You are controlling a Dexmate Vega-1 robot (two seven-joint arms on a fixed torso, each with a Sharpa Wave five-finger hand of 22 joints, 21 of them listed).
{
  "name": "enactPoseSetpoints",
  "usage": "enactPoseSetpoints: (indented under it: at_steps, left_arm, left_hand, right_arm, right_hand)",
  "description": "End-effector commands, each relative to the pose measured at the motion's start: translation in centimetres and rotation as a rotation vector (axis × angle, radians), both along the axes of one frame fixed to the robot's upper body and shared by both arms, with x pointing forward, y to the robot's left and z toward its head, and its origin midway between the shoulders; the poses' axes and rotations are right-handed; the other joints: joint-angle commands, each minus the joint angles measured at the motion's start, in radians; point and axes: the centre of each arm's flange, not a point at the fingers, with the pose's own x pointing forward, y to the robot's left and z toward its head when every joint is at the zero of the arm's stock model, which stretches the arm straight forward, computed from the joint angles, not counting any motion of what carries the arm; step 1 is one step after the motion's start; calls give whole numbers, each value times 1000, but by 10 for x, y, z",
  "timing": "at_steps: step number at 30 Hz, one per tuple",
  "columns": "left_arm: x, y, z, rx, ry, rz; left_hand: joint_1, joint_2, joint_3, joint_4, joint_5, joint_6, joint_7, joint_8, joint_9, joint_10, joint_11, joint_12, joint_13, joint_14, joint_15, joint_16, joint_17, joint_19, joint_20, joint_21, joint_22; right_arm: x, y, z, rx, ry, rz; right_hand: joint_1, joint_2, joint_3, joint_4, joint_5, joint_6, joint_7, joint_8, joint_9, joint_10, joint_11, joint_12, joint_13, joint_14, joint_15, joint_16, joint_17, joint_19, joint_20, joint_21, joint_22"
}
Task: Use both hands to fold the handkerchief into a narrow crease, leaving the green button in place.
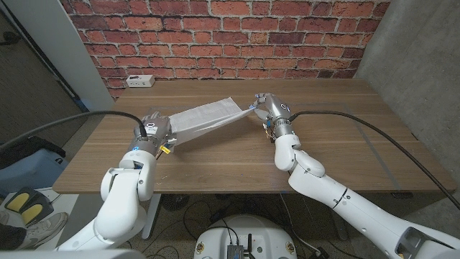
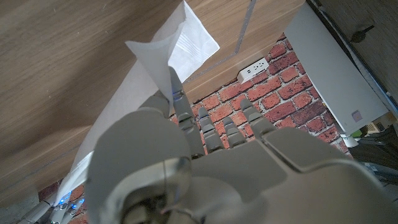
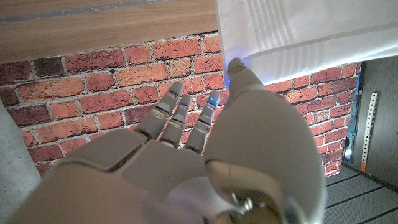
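A white handkerchief [image 1: 207, 116] hangs stretched as a long band over the wooden table [image 1: 215, 155], one end in each of my hands. My left hand [image 1: 153, 131] grips its near-left end. In the left wrist view the cloth [image 2: 180, 43] rises in a folded peak from between the fingertips [image 2: 177, 102] of that hand [image 2: 186, 168]. My right hand [image 1: 269, 109] pinches the near-right corner. In the right wrist view the thumb [image 3: 241, 74] of this hand [image 3: 205, 162] presses on the cloth's striped edge [image 3: 298, 31], with the other fingers spread.
A white power strip [image 1: 140, 80] lies at the table's back left, by the brick wall; it also appears in the left wrist view as a socket block [image 2: 255, 66]. Bare wood stretches in front of and to the right of the cloth.
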Motion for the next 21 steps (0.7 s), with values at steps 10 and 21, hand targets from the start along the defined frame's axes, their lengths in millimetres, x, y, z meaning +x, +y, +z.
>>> enactPoseSetpoints:
  at_steps: [10, 21]
  left_arm:
    - [31, 10, 22, 19, -53, 38]
    - [47, 13, 26, 21, -46, 60]
  left_hand:
    - [14, 4, -1, -9, 6, 13, 10, 4, -10, 11, -1, 6, 4, 9, -11, 5, 0, 7, -4, 7, 3]
    - [17, 5, -3, -14, 5, 13, 12, 4, -19, 14, -3, 6, 3, 12, -15, 5, 0, 9, -5, 8, 3]
  right_arm:
    - [30, 5, 20, 42, 20, 75]
    - [47, 7, 29, 41, 30, 89]
  right_hand:
    - [9, -2, -2, -3, 7, 25, 26, -8, 5, 2, 2, -5, 3, 9, -149, -6, 3, -2, -29, -1, 5]
    - [11, -1, -4, -3, 7, 23, 28, -13, 6, 3, 2, -6, 3, 11, -150, -6, 4, -2, -29, -2, 5]
